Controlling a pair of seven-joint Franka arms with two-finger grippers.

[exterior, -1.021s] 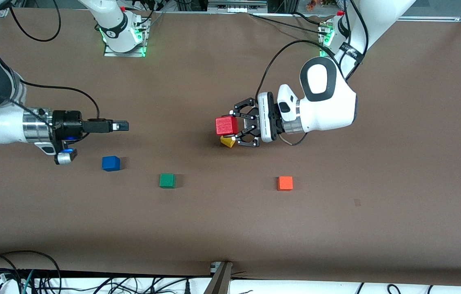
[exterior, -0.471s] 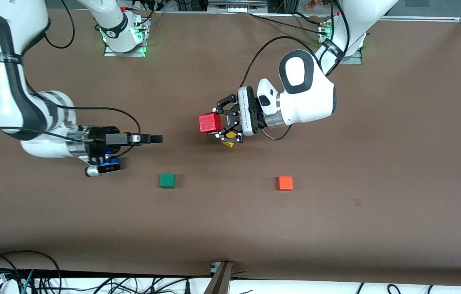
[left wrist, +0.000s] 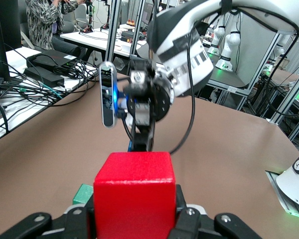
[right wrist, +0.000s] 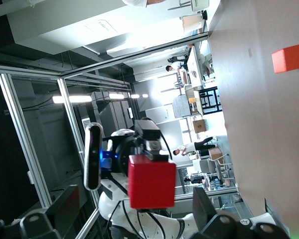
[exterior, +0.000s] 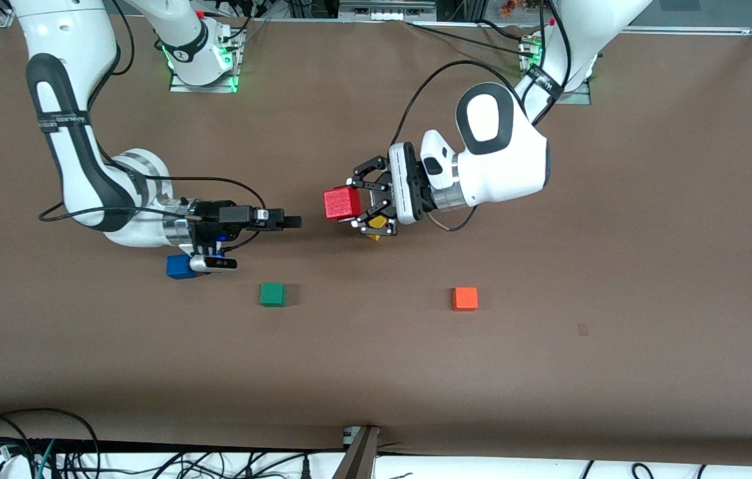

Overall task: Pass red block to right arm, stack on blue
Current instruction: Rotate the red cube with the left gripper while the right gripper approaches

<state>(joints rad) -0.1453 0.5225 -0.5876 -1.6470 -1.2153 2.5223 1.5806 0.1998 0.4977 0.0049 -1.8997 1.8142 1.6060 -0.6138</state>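
Note:
My left gripper is shut on the red block and holds it above the table's middle, level and pointed at the right arm. In the left wrist view the block fills the space between the jaws. My right gripper is open, points at the block and is still moving toward it, a short gap away. In the right wrist view the block shows ahead between the spread fingers. The blue cube lies on the table under the right wrist, partly hidden by it.
A yellow cube lies under the left gripper. A green cube and an orange cube lie nearer the front camera. The orange cube also shows in the right wrist view, the green cube in the left wrist view.
The right arm has swung in from the table's end toward the red block. The left gripper first carried the block a little toward the right arm, then held still.

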